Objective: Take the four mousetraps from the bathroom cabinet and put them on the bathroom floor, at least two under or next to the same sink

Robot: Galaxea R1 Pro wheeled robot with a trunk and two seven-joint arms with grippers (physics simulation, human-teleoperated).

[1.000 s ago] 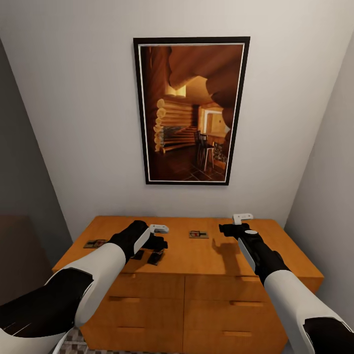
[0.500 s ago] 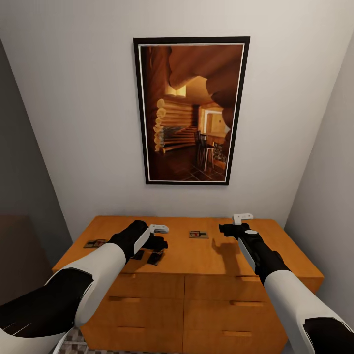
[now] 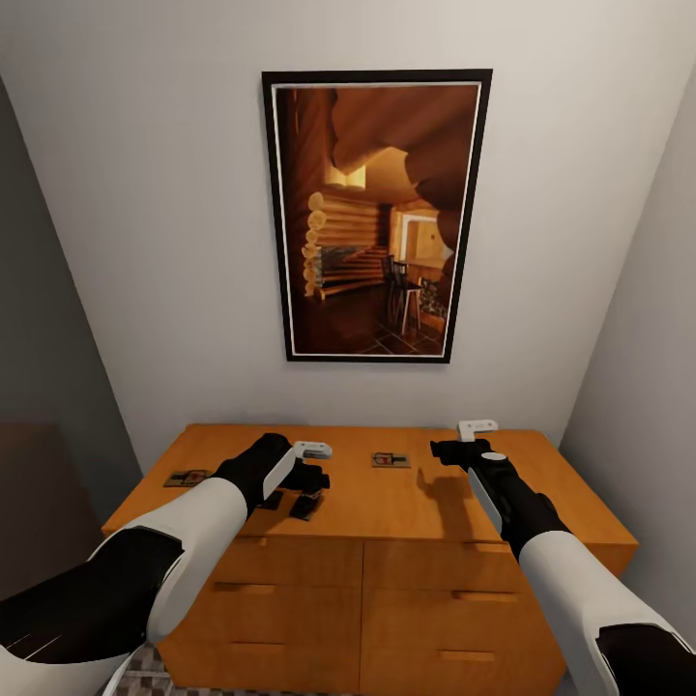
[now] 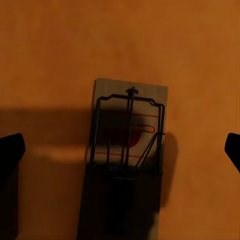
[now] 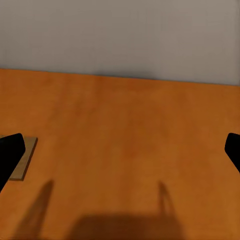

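The orange-brown cabinet [image 3: 425, 503] stands against the wall in front of me. One mousetrap [image 3: 188, 478] lies at the left end of its top and another mousetrap [image 3: 390, 460] near the middle. My left gripper [image 3: 290, 501] points down at the top, open. In the left wrist view a third mousetrap [image 4: 127, 150] lies flat between the fingertips [image 4: 10, 155] of the left gripper [image 4: 121, 152], untouched. My right gripper [image 3: 447, 449] hovers over the right part of the top, open and empty [image 5: 121, 152]. A mousetrap's corner [image 5: 25, 157] shows beside one finger.
A framed picture [image 3: 375, 217] hangs on the white wall above the cabinet. Grey walls close in on both sides. Drawer fronts with slim bar handles [image 3: 261, 588] face me. A patch of patterned floor tile [image 3: 145, 669] shows at the cabinet's lower left.
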